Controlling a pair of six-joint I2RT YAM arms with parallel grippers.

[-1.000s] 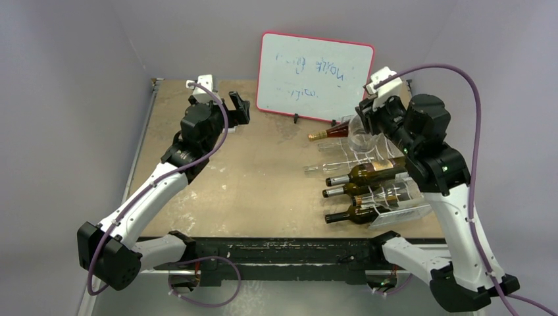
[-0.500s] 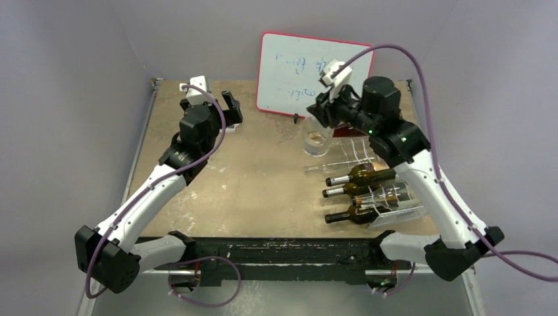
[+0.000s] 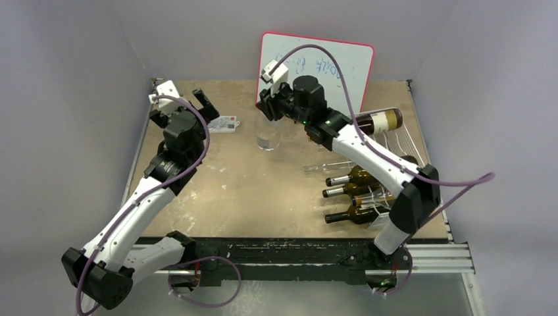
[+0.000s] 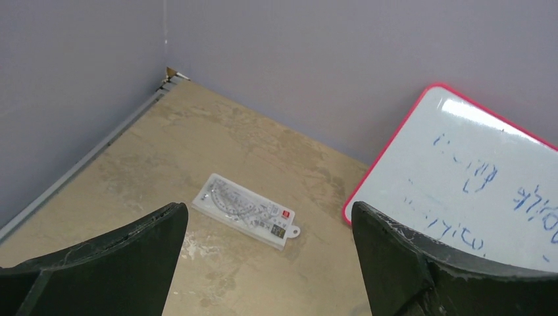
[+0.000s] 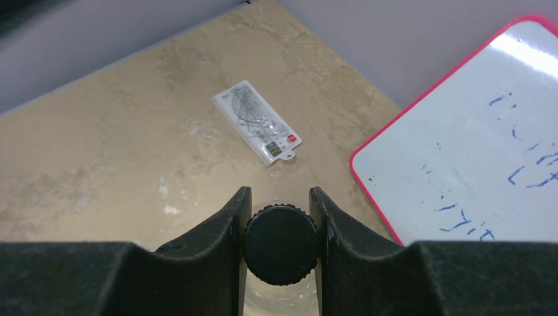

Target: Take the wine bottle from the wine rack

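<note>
A clear glass wine bottle [image 3: 267, 135] with a black screw cap [image 5: 281, 245] hangs upright at the back middle of the table. My right gripper [image 3: 271, 110] [image 5: 280, 194] is shut on its cap from the side. I cannot tell whether its base touches the table. The white wire wine rack [image 3: 399, 140] stands at the right, well away from this bottle. It holds a brown bottle [image 3: 378, 120] on top and several dark bottles [image 3: 358, 174] lower down. My left gripper [image 3: 204, 103] [image 4: 268, 212] is open and holds nothing, over the back left of the table.
A red-framed whiteboard [image 3: 322, 66] [image 5: 474, 131] leans on the back wall just behind the held bottle. A clear plastic protractor case [image 3: 225, 123] [image 4: 247, 210] [image 5: 263, 130] lies flat between the two grippers. Walls close in the table at the left and back.
My right arm has swung left from the rack to the back middle of the table, carrying the clear bottle upright. My left arm has drawn back toward the far left corner.
</note>
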